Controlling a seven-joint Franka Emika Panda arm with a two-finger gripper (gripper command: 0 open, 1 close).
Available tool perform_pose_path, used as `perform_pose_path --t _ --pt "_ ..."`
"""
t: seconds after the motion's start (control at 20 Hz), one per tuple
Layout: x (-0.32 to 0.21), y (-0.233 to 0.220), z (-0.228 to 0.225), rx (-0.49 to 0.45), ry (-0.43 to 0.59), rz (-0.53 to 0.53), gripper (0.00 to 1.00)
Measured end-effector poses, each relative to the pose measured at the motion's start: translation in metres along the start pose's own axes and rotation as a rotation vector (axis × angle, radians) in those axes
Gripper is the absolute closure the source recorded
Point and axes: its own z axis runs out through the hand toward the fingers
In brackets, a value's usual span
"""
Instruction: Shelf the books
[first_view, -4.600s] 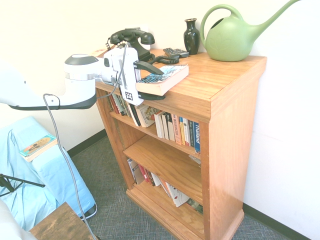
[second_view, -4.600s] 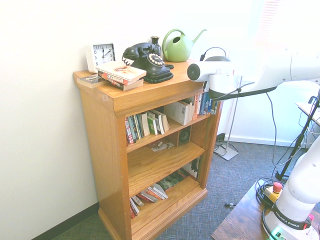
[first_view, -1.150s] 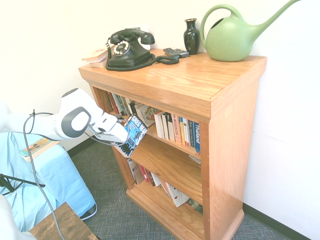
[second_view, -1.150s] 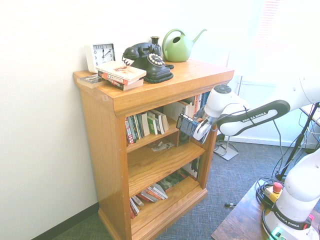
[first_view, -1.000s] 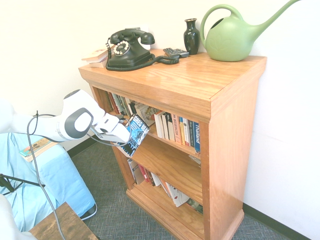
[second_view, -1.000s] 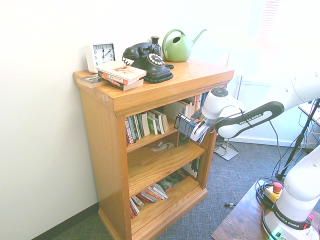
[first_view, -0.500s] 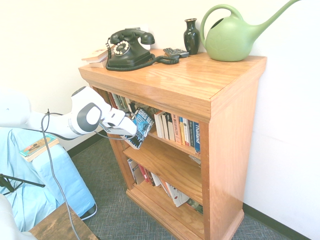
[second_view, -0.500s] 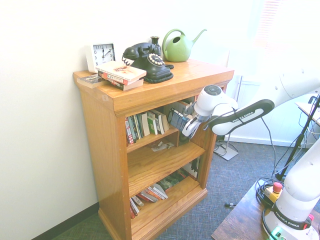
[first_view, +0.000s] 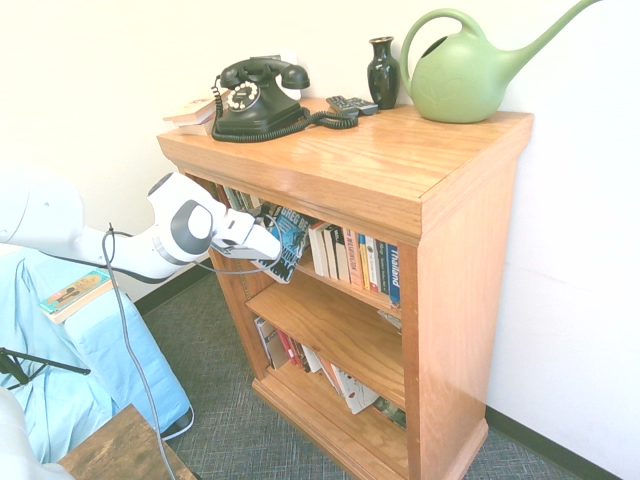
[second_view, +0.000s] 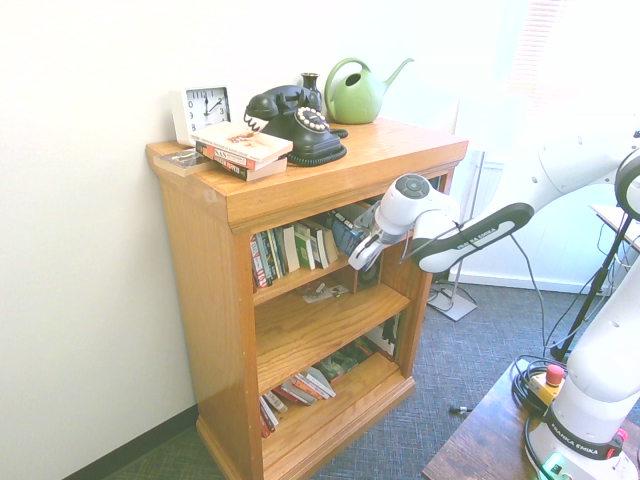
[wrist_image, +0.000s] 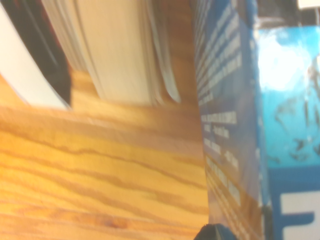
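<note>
Wooden bookcase (first_view: 420, 180) against a white wall, seen from both sides of the room. On top: black rotary telephone (first_view: 255, 95), dark vase (first_view: 383, 72), green watering can (first_view: 465, 70), and a dark remote-like object (first_view: 350, 104). From the second exterior view only, a white clock (second_view: 205, 110) and a small stack of books (second_view: 243, 150) at the far left end of the top. Gripper (first_view: 274, 249) clamped together on the light-blue-and-black paperback (first_view: 290, 243), fingers largely masked by the white hand. Paperback held tilted at the front of the top shelf, among the leaning volumes at the left and just left of the upright row (first_view: 355, 260); white cover lettering visible but not readable. "Thailand" legible on a blue spine (first_view: 394, 274) in that row; "FRANKA EMIKA" printed on the arm link (second_view: 470, 238). From the wrist view, blurred: the blue back cover with lines of pale text (wrist_image: 225, 115), page edges of neighbouring books (wrist_image: 120, 50), and shelf wood (wrist_image: 90, 180). Lower shelves partly filled with slumped books (first_view: 310, 365), titles too small to make out. Blue-draped seat (first_view: 90, 350) at the near left, with one more book (first_view: 75, 293) lying on it.
</note>
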Motion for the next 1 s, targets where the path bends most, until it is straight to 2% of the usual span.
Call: perform_pose_path --t 1.0 --pt "0.011 -0.038 0.01 0.011 0.048 0.003 1.0"
